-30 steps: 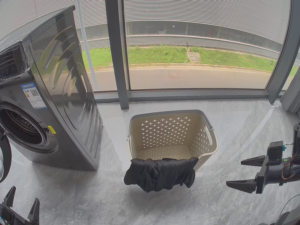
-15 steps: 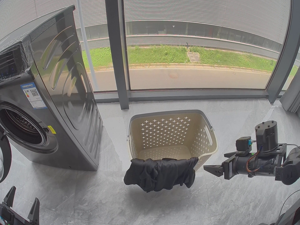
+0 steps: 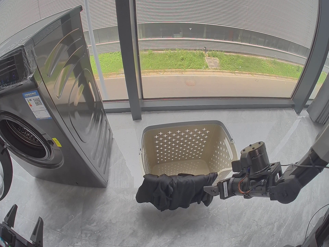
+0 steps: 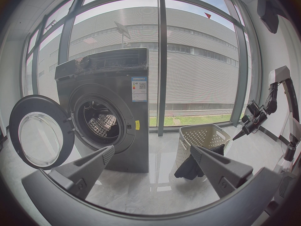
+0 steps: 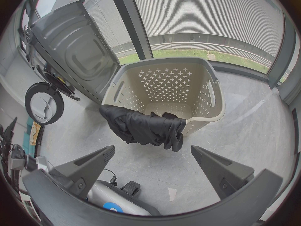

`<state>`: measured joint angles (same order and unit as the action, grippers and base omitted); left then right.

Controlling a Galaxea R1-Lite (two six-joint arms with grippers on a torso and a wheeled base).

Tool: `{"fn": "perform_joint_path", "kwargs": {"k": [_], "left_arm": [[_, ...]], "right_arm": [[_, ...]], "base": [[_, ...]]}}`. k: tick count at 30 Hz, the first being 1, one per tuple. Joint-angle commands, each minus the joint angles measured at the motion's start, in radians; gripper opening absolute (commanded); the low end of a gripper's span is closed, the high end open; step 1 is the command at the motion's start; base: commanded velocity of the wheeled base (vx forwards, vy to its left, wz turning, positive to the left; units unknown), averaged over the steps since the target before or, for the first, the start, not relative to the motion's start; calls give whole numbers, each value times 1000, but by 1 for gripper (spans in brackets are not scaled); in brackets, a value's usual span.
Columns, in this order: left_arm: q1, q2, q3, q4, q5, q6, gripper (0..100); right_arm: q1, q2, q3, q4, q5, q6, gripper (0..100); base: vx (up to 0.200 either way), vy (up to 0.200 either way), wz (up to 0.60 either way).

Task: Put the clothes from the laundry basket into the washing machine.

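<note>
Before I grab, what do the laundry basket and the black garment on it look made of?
Laundry basket: apparently rigid plastic, matte beige with grey rim; star-shaped cutouts suggest moulding. Black garment: thin soft fabric, slight sheen, hanging in limp folds over the near rim; fibre unclear.

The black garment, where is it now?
Head view: the black garment hangs over the near rim of the laundry basket, right of the washing machine, the right gripper beside it.

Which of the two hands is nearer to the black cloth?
The right hand, open beside the cloth on the basket rim; the left hand is far off.
</note>
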<state>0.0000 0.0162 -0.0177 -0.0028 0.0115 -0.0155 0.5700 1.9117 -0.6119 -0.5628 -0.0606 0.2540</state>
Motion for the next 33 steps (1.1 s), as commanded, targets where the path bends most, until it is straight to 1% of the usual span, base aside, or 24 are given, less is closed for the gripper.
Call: {"fn": "perform_joint_path", "kwargs": {"k": [1, 5, 11, 14, 17, 23, 33], "left_arm": [[0, -16, 18, 0, 1, -3, 100], [0, -16, 16, 0, -1, -6, 100], [0, -16, 16, 0, -1, -6, 100], [0, -16, 16, 0, -1, -6, 100], [0, -16, 16, 0, -1, -6, 100], [0, -16, 16, 0, -1, -6, 100], [0, -16, 16, 0, -1, -7, 100]], "right_arm": [[10, 116, -49, 0, -30, 34, 100], [16, 184, -94, 1, -36, 94, 100], [19, 270, -131, -3, -36, 117, 100], [24, 294, -158, -2, -36, 145, 100], [42, 310, -175, -2, -36, 162, 100], [45, 351, -221, -2, -36, 165, 100], [42, 435, -331, -9, -36, 168, 100]], "base": [[0, 0, 0], [0, 0, 0], [0, 0, 0], [0, 0, 0], [0, 0, 0], [0, 0, 0], [0, 0, 0]]}}
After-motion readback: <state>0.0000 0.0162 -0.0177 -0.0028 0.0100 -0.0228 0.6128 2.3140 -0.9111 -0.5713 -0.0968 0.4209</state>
